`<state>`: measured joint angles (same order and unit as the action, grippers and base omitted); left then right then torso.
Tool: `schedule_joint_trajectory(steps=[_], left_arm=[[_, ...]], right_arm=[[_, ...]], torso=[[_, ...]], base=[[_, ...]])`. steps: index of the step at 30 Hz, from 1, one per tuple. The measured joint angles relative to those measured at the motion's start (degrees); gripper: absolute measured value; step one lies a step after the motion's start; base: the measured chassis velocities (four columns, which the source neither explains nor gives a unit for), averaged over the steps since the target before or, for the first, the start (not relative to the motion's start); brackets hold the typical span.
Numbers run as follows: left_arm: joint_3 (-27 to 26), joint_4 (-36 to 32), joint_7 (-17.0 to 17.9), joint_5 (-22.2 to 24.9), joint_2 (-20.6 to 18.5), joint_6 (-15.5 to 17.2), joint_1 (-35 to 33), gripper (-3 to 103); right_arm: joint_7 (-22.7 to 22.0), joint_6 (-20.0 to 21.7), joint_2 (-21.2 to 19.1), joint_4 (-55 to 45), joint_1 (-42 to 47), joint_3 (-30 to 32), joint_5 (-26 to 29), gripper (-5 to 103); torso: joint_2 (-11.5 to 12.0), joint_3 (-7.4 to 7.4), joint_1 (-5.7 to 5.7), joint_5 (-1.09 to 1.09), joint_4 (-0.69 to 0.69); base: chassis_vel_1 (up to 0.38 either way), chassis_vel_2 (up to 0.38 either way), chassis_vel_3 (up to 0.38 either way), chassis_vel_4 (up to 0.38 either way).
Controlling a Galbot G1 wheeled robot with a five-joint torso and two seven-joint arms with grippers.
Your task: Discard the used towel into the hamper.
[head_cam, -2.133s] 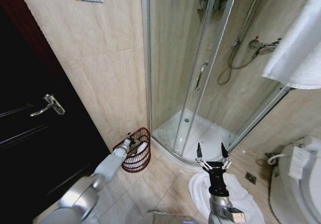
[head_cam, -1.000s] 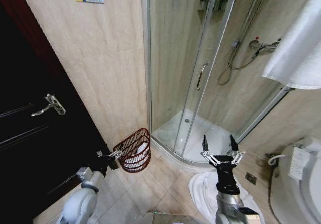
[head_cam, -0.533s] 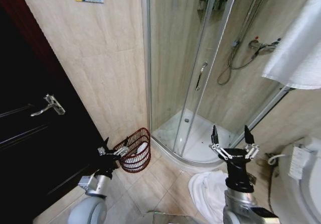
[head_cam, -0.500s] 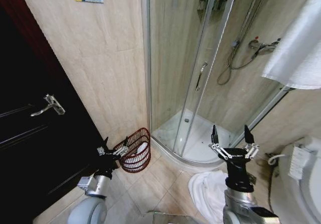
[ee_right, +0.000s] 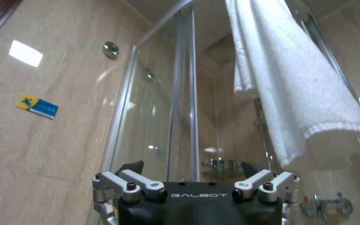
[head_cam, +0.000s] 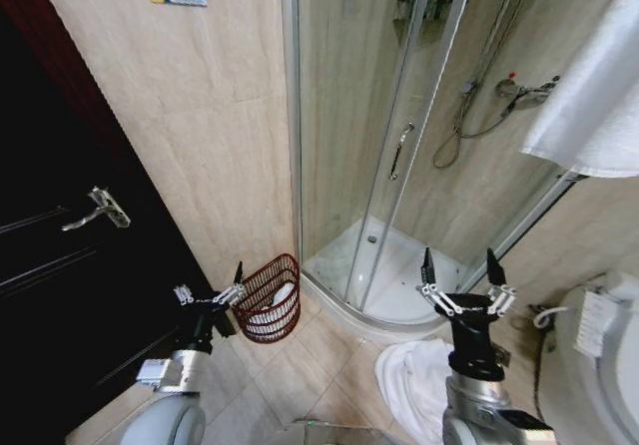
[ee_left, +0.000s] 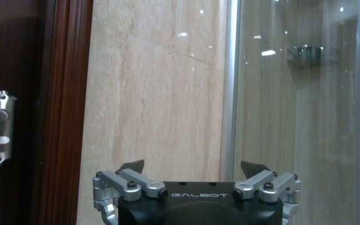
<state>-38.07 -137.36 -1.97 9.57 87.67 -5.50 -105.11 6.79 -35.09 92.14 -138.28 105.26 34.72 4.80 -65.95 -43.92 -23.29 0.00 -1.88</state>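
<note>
The left arm, silver-grey with a black wrist, rises from the lower left, its black-and-silver left end effector (head_cam: 211,290) held up with fingers spread and empty. The right arm stands upright at lower right, its matching right end effector (head_cam: 462,272) likewise splayed wide, holding nothing.

The hamper (head_cam: 270,300) sits hemmed between the tiled wall (head_cam: 215,146) and the shower enclosure (head_cam: 399,146), its top open.
</note>
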Motion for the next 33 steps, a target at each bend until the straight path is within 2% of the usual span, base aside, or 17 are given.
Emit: schedule_joint_trajectory(steps=[6, 9, 10, 13, 14, 17, 18, 21, 30, 32, 33], left_arm=[[0.04, 0.12, -0.03, 0.03, -0.05, 0.05, 0.04, 100], [0.05, 0.19, -0.04, 0.08, -0.09, 0.07, 0.06, 100], [0.05, 0.19, -0.04, 0.08, -0.09, 0.07, 0.06, 100], [0.08, 0.23, -0.08, 0.12, -0.11, 0.09, 0.06, 100], [0.08, 0.23, -0.08, 0.12, -0.11, 0.09, 0.06, 100], [0.09, 0.26, -0.08, 0.15, -0.12, 0.11, 0.08, 100], [0.09, 0.26, -0.08, 0.15, -0.12, 0.11, 0.08, 100], [0.10, 0.29, -0.09, 0.17, -0.13, 0.13, 0.08, 100], [0.10, 0.32, -0.09, 0.22, -0.15, 0.15, 0.08, 100], [0.10, 0.34, -0.09, 0.23, -0.16, 0.16, 0.08, 100], [0.10, 0.34, -0.09, 0.23, -0.16, 0.16, 0.08, 100]], right_arm=[[-0.27, -0.71, 0.00, -1.77, 1.54, 1.48, 0.39, 100], [-0.36, -1.03, -0.63, -2.55, 2.82, 6.51, 3.72, 100], [-0.36, -1.03, -0.63, -2.55, 2.82, 6.51, 3.72, 100], [-0.38, -0.80, -2.79, -2.60, 3.22, 16.48, 10.44, 100], [-0.38, -0.80, -2.79, -2.60, 3.22, 16.48, 10.44, 100], [-0.07, -0.78, -5.73, -0.59, 4.28, 28.17, 19.91, 100], [-0.07, -0.78, -5.73, -0.59, 4.28, 28.17, 19.91, 100], [0.12, 0.26, -7.46, 0.11, 3.78, 35.97, 25.50, 100], [-0.26, 3.44, -9.65, -1.62, -0.04, 41.30, 28.93, 100], [-1.24, 4.95, -12.12, -1.88, -2.21, 43.23, 29.98, 100], [-1.24, 4.95, -12.12, -1.88, -2.21, 43.23, 29.98, 100]], torso=[[0.00, 0.00, 0.00, 0.00, 0.00], [0.00, 0.00, 0.00, 0.00, 0.00], [0.00, 0.00, 0.00, 0.00, 0.00], [0.00, 0.00, 0.00, 0.01, 0.00], [0.00, 0.00, 0.00, 0.01, 0.00], [0.00, 0.00, 0.00, 0.02, 0.00], [0.00, 0.00, 0.00, 0.02, 0.00], [0.00, 0.00, 0.00, 0.03, 0.00], [0.00, 0.00, 0.00, 0.01, 0.00], [0.00, 0.00, 0.00, 0.02, -0.01], [0.00, 0.00, 0.00, 0.02, -0.01]], base=[[0.000, 0.000, 0.000, 0.000], [0.000, 0.000, 0.000, 0.000], [0.000, 0.000, 0.000, 0.000], [0.000, 0.000, 0.000, 0.000], [0.000, 0.000, 0.000, 0.000], [0.000, 0.000, 0.000, 0.000], [0.000, 0.000, 0.000, 0.000], [0.000, 0.000, 0.000, 0.000], [0.000, 0.000, 0.000, 0.000], [0.000, 0.000, 0.000, 0.000], [0.000, 0.000, 0.000, 0.000]])
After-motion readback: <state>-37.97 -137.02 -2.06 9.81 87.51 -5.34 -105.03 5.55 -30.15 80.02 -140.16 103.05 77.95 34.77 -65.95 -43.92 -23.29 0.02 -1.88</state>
